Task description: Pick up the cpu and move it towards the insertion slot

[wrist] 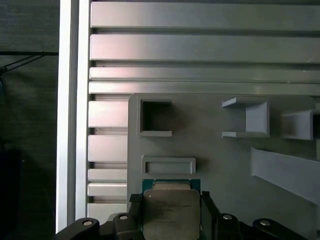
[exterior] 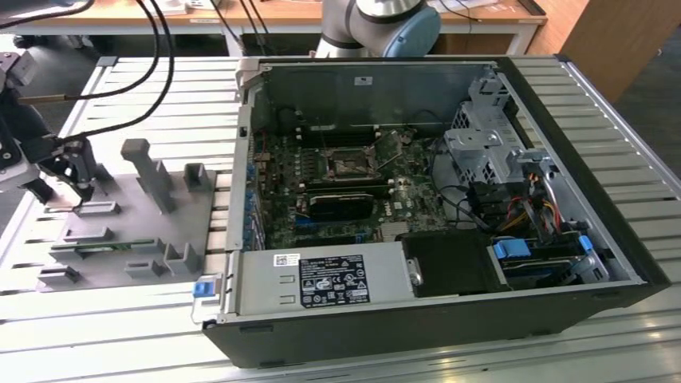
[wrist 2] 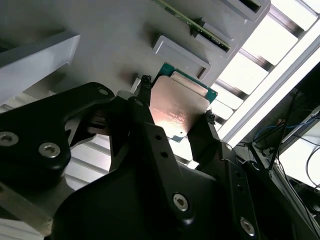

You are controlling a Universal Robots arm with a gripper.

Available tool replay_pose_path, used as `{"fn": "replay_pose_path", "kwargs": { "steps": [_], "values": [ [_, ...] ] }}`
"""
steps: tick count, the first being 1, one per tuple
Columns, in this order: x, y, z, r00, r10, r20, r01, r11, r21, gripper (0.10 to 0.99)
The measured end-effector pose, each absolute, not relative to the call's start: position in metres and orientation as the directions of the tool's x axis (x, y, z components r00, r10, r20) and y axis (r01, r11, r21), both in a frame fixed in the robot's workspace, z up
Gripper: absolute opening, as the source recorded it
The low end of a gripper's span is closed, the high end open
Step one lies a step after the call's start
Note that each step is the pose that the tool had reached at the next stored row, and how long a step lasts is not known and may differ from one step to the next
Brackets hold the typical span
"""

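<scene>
Gripper [wrist 2: 177, 100], its 2 fingers [wrist 2: 152, 132] clamped on the cpu [wrist 2: 182, 112]

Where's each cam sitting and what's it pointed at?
Exterior view: off the arm, high, looking down on case, slot and plate; arm and gripper show.
First wrist view: on the wrist, looking across the plate; fingers show, against the cpu's sides.
Second wrist view: on the wrist, close and oblique; fingers show.
Shared: both wrist views see cpu, fingers, plate.
</scene>
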State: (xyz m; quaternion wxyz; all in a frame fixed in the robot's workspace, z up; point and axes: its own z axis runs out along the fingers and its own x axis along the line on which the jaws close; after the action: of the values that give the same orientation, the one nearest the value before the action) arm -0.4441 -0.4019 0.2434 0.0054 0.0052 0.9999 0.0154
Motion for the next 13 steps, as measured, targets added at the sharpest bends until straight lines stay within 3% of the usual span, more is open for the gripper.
{"fn": "replay_pose_path", "kwargs": {
  "steps": [13],
  "values": [
    [-0.444,-0.402,0.269,-1.0,0.01,-0.011,0.01,0.999,0.031,0.541]
  ]
}}
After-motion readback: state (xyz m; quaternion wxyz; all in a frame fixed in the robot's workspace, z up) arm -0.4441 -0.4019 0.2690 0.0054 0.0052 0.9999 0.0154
